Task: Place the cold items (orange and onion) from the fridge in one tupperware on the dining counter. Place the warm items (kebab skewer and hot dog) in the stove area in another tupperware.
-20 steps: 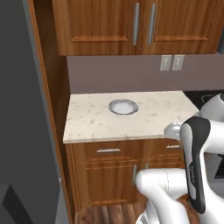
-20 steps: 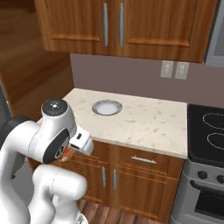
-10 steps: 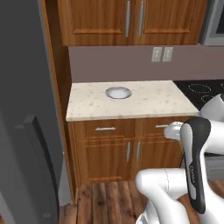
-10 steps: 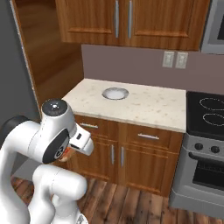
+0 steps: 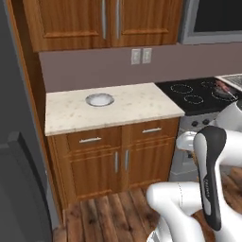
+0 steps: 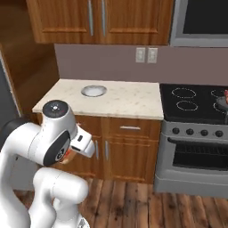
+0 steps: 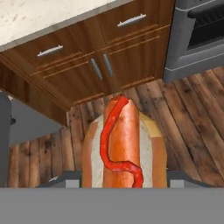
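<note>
The hand is clamped on the hot dog — in the hand view the bun, with its sausage and a wavy red line of ketchup, rises from the bottom edge between the fingers, over the wooden floor. Beyond it stand brown base cabinets with metal handles, and the oven front lies to the right. In the base views the arm is folded low before these cabinets. Above them is a pale speckled worktop bearing a small round bowl. Just beside the worktop sits a black stove — a reddish item at its far edge is too small to identify.
</note>
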